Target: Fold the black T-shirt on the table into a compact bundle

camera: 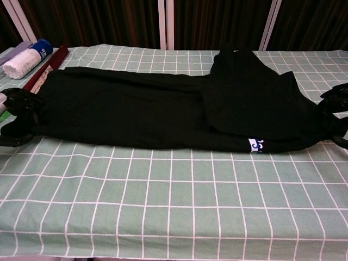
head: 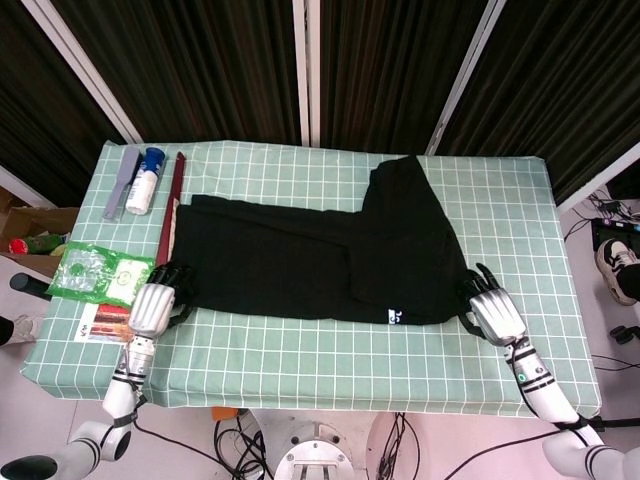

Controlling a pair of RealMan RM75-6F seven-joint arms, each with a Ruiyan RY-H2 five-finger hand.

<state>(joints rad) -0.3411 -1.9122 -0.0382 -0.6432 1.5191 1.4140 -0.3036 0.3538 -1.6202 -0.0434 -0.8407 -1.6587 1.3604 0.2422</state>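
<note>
The black T-shirt point(head: 310, 260) lies flat across the green checked table point(head: 330, 360), folded into a long band with one part reaching toward the back right and a small white-and-blue label point(camera: 255, 145) at its near edge. My left hand point(head: 155, 305) rests at the shirt's near left corner, its dark fingers point(camera: 19, 103) at the cloth's edge and its thumb spread away from them. My right hand point(head: 495, 310) sits at the shirt's right end, where its fingers point(camera: 334, 100) are apart and touch the cloth. No cloth is lifted.
A dark red strip point(head: 172, 205) lies along the shirt's left end. To its left are a white bottle with a blue cap point(head: 145, 182) and a grey flat object point(head: 120, 180). A green packet point(head: 100, 272) and a small printed packet point(head: 105, 322) lie by my left hand.
</note>
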